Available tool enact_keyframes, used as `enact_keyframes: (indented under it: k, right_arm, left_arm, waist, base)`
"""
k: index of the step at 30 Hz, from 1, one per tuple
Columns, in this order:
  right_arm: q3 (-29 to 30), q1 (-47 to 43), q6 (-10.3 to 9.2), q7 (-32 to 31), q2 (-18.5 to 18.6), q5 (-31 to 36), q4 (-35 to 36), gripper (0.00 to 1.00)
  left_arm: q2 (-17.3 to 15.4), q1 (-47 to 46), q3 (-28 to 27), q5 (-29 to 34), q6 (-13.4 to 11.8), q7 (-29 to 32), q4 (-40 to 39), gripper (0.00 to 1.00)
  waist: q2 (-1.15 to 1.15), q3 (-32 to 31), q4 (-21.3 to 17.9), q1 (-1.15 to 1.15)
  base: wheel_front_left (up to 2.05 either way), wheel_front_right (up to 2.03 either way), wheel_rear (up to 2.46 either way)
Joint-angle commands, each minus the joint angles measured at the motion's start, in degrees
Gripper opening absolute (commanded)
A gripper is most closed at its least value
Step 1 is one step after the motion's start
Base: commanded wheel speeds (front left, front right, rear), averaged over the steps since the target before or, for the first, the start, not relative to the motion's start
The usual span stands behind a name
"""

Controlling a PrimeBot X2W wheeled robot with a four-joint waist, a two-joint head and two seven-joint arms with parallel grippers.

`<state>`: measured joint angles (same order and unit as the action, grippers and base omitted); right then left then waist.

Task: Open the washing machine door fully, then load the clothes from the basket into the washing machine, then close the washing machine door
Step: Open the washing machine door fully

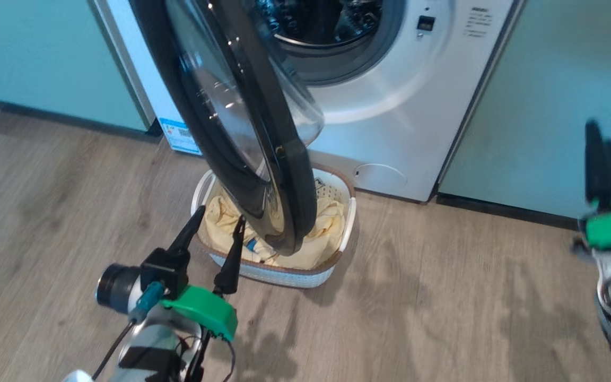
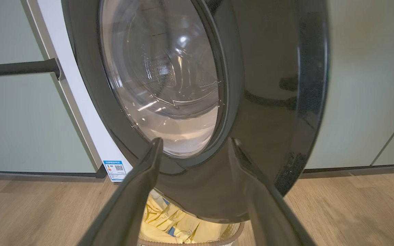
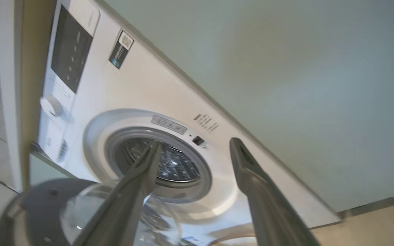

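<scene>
The clothes (image 1: 329, 232) lie in the basket (image 1: 284, 276) before the washing machine (image 1: 417, 138).

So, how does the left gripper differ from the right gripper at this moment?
The left gripper is at the basket, fingers toward the washing machine door; the right gripper is far off to the side, away from both. The left gripper looks sharp; the right gripper is blurred. Both have open fingers and hold nothing.
</scene>
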<state>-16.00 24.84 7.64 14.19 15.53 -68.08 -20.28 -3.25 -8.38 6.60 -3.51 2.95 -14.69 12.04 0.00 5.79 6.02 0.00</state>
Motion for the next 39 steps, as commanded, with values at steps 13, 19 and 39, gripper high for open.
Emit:
enact_keyframes:
  k: [13, 19, 39]
  right_arm:
    - [20.1, -22.1, -0.15, 0.8, -11.5, 47.6, 18.2, 1.0]
    - [20.4, -29.7, -0.15, 0.8, -12.6, 57.1, 22.9, 1.0]
    - [19.7, -35.2, -0.15, 0.8, -12.6, 56.5, 25.6, 1.0]
  left_arm:
    - [-2.2, 0.9, -4.8, 0.3, -0.8, -0.3, -1.8, 1.0]
    - [-2.1, 1.4, -5.2, 0.4, -1.0, -0.3, -1.6, 1.0]
    - [-2.4, 2.0, -6.2, 0.3, -1.1, -0.3, -0.7, 1.0]
  waist:
    - [0.0, -1.7, -3.4, 0.0]
    - [0.0, -2.2, -4.3, 0.0]
    - [0.0, -2.9, -5.4, 0.0]
  base:
    - [0.0, 0.0, 0.0]
    - [0.0, 0.0, 0.0]
    - [0.0, 0.0, 0.0]
